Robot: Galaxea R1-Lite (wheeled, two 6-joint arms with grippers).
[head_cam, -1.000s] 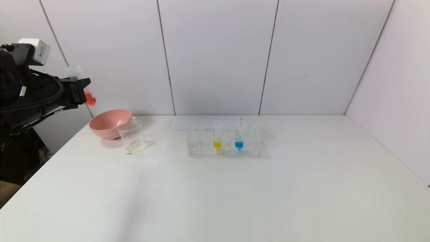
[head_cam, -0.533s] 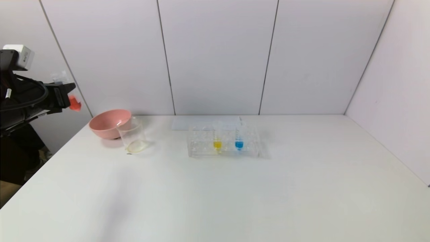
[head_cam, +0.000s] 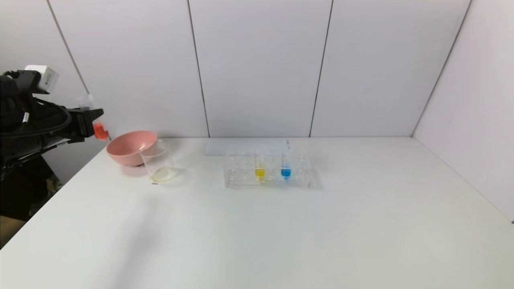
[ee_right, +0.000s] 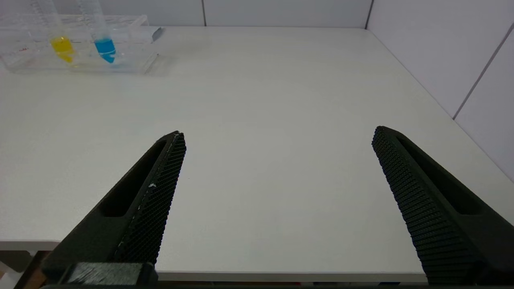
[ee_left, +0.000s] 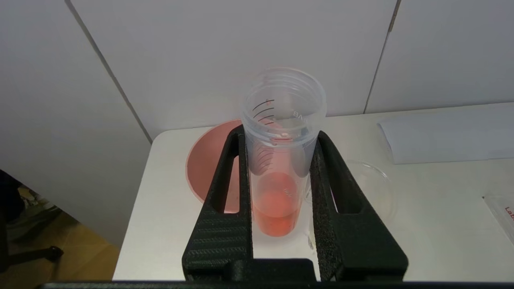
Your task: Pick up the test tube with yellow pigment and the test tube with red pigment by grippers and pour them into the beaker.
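1. The desk (head_cam: 281,233) carries everything.
2. A pink bowl (head_cam: 129,146) sits at its far left corner, the beaker (head_cam: 158,162) touching it.
3. A clear rack (head_cam: 267,170) near the far edge holds the test tube with yellow pigment (head_cam: 260,166) beside a blue tube (head_cam: 286,166).
4. The left end effector (ee_left: 281,160), raised off the desk's left edge, pinches the test tube with red pigment (ee_left: 281,160); its printed marks are unreadable.
5. The right end effector (ee_right: 277,136), spread wide, hangs at the near right edge.

Beaker (head_cam: 158,165) just beside bowl (head_cam: 129,147)

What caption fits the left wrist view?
Left gripper jaws shut on the upright test tube with red pigment, above the pink bowl and beaker at the table's corner.
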